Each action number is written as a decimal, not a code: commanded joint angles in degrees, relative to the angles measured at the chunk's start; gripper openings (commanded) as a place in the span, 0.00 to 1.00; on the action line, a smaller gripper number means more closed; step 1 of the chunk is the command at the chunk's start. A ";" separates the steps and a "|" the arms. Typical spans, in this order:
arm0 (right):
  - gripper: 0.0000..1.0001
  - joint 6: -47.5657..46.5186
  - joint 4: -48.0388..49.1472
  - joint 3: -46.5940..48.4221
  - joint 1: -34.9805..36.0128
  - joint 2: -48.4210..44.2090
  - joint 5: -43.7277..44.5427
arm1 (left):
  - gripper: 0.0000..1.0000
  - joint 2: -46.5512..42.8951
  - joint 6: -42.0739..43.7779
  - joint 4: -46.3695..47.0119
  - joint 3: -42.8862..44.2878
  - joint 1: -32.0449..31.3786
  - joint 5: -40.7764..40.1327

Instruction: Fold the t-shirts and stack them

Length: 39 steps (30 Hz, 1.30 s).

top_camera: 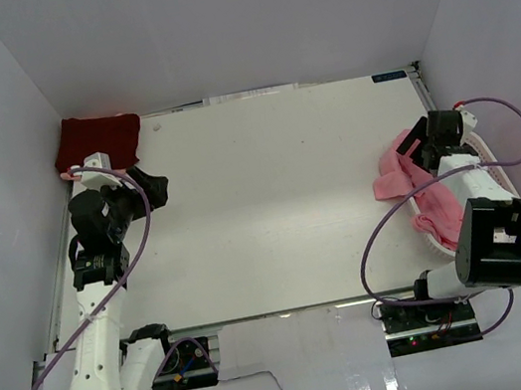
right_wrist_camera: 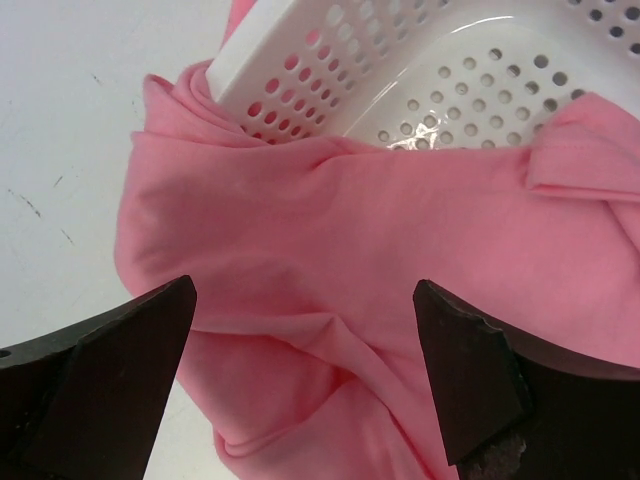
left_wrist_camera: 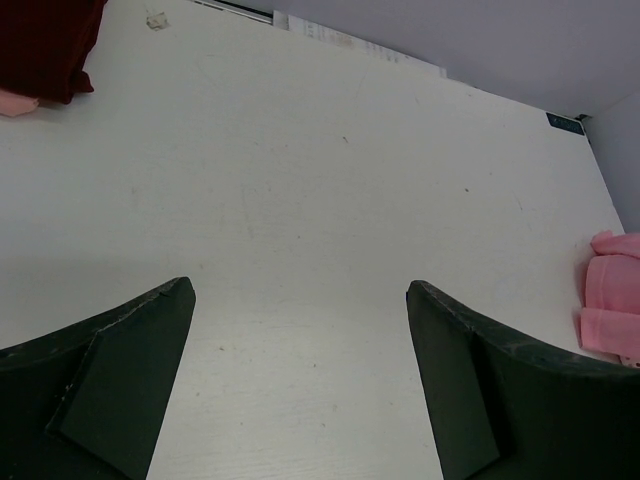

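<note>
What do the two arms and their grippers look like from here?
The left arm and right arm have white links, black joints and blocky black housings. A lavender cable loops along each. The left gripper and right gripper each have two broad, dark, wedge-shaped fingers.

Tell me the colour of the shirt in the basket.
Salmon pink shirt, draped over the basket rim; clearest in the right wrist view.

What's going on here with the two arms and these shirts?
The right end effector hangs open above the pink t-shirt, which spills out of the white mesh basket onto the table. The left end effector is open over bare table, near the folded maroon t-shirt in the far-left corner. Nothing is gripped.
</note>
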 commanded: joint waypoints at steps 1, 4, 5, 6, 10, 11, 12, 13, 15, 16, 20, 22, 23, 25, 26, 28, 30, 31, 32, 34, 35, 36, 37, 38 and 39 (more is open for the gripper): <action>0.95 0.77 6.19 0.73 0.02 1.37 -1.64 | 0.98 -0.33 0.36 0.60 0.82 -0.03 1.33; 0.92 0.86 7.51 0.99 -0.07 3.04 -2.61 | 0.98 0.02 0.36 0.78 0.73 -0.03 1.68; 0.91 0.95 7.77 1.08 -0.15 3.39 -2.61 | 0.98 0.11 0.36 0.69 0.82 -0.03 1.77; 0.91 0.86 8.12 1.08 -0.15 3.83 -2.79 | 0.98 0.37 0.45 0.78 0.82 -0.03 1.86; 0.81 -0.28 11.89 0.64 -0.33 5.94 -4.02 | 0.98 0.55 0.45 0.87 0.82 -0.03 2.04; 0.78 -0.46 12.43 0.64 -0.42 6.29 -4.63 | 0.98 0.55 0.45 0.87 0.73 -0.03 2.04; 0.76 -0.46 13.39 0.64 -0.50 6.65 -4.90 | 0.98 0.55 0.45 0.87 0.64 -0.03 2.12; 0.75 -0.55 13.84 0.56 -0.59 7.26 -5.16 | 0.98 0.64 0.54 0.87 0.73 -0.03 2.21; 0.71 -0.72 15.06 0.12 -0.68 7.53 -5.69 | 0.98 0.73 0.54 0.87 0.73 -0.03 2.21; 0.69 -1.33 16.81 -0.23 -0.68 7.79 -5.95 | 0.98 0.81 0.54 0.96 0.73 -0.03 2.21; 0.60 -2.91 20.51 -1.73 -0.77 8.23 -5.96 | 0.98 1.08 0.63 1.04 0.64 -0.03 2.56; 0.51 -3.09 23.22 -3.31 -0.86 8.06 -5.87 | 0.98 1.08 0.71 1.04 0.73 -0.03 2.56; 0.48 -3.01 24.11 -3.92 -1.03 7.97 -6.30 | 0.98 1.17 0.63 1.04 0.73 -0.03 2.56; 0.46 -2.83 25.09 -4.80 -1.12 8.49 -6.66 | 0.98 1.25 0.63 1.04 0.64 -0.03 2.65; 0.44 -2.83 26.05 -5.07 -1.21 8.76 -6.83 | 0.98 1.43 0.71 1.04 0.73 -0.03 2.83; 0.31 -2.75 27.02 -5.42 -1.38 9.81 -7.27 | 0.98 1.52 0.72 1.13 0.73 -0.03 2.92; 0.26 -2.83 29.56 -6.03 -1.65 10.25 -8.24 | 0.98 1.61 0.63 1.13 0.64 -0.03 3.00; 0.25 -2.83 30.44 -6.73 -1.65 10.34 -8.41 | 0.98 1.52 0.63 1.22 0.64 -0.03 2.92; 0.26 -2.92 31.67 -6.91 -1.65 10.43 -8.42 | 0.98 1.52 0.63 1.13 0.73 -0.03 3.09; 0.34 -3.09 32.91 -7.44 -1.74 10.60 -9.03 | 0.98 1.61 0.72 1.13 0.73 -0.03 3.18; 0.39 -3.10 33.09 -7.44 -1.74 10.78 -9.29 | 0.98 1.69 0.72 1.13 0.73 -0.03 3.27; 0.48 -3.01 33.09 -7.27 -1.74 11.30 -9.73 | 0.98 1.69 0.72 1.22 0.64 -0.03 3.27; 0.61 -2.92 33.09 -7.18 -1.74 11.31 -10.08 | 0.98 1.78 0.63 1.22 0.64 -0.03 3.27; 0.65 -2.83 33.09 -7.53 -1.74 11.22 -10.52 | 0.98 1.69 0.71 1.13 0.64 -0.03 3.27; 0.69 -2.75 33.09 -7.88 -1.74 10.44 -10.53 | 0.98 1.87 0.63 1.31 0.73 -0.03 3.44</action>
